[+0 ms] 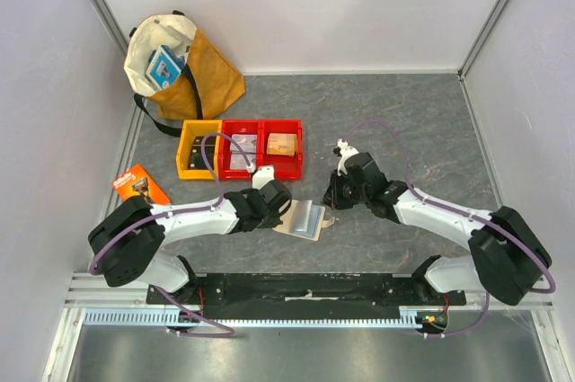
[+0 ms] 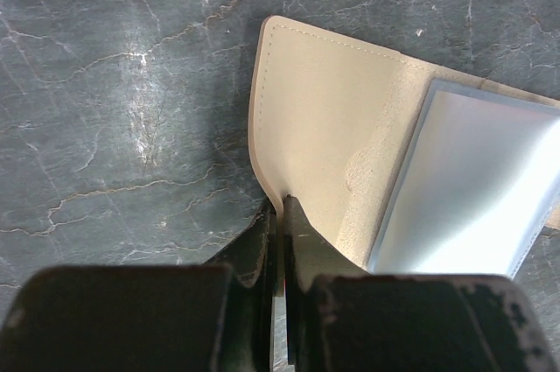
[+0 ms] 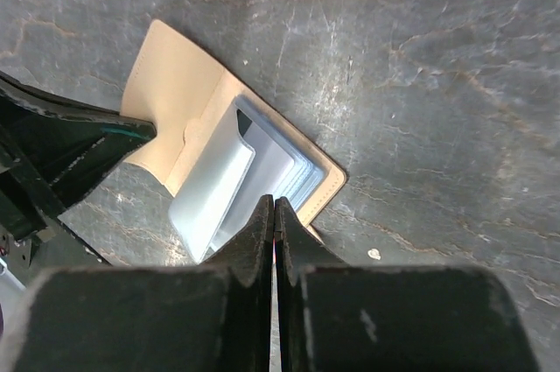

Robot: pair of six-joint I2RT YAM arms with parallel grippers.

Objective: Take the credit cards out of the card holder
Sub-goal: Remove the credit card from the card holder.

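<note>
**Booth:** Where's the card holder [image 3: 166, 83] right now?

**Me:** It's lying open on the table [image 3: 420, 83] between my two arms. The beige flap is out to my left, and the pale blue-grey sleeves [image 3: 214, 188] are fanned up on its right half.

**Booth:** Left side?

**Me:** My left pincer [image 2: 282, 207] is clamped tight on the left edge of that beige flap. The flap runs right in between the fingers.

**Booth:** And the right?

**Me:** My right pincer [image 3: 274, 206] is squeezed to a hairline, with its tips in the air by the holder's far right corner. I can't tell whether a sleeve or a card is caught in there. I can't pick the credit cards out from the sleeves either.

**Booth:** Take me round the containers.

**Me:** Just beyond the card holder there's a row of three bins. The yellow bin [image 1: 190, 153] is the one furthest left of the holder, and my purple cable [image 1: 208, 153] arches over it. The middle red bin [image 1: 241, 124] has something pale and glossy [image 1: 239, 150] lying in it. The right red bin [image 1: 299, 137], nearly straight beyond the holder, carries a tan block [image 1: 282, 142].

**Booth:** Anything further out?

**Me:** Well beyond the holder and to its left, a tan-and-cream tote bag [image 1: 211, 76] stands open with a blue-and-white packet [image 1: 164, 66] in its mouth. An orange package [image 1: 139, 186] lies flat, well to the holder's left.
</note>
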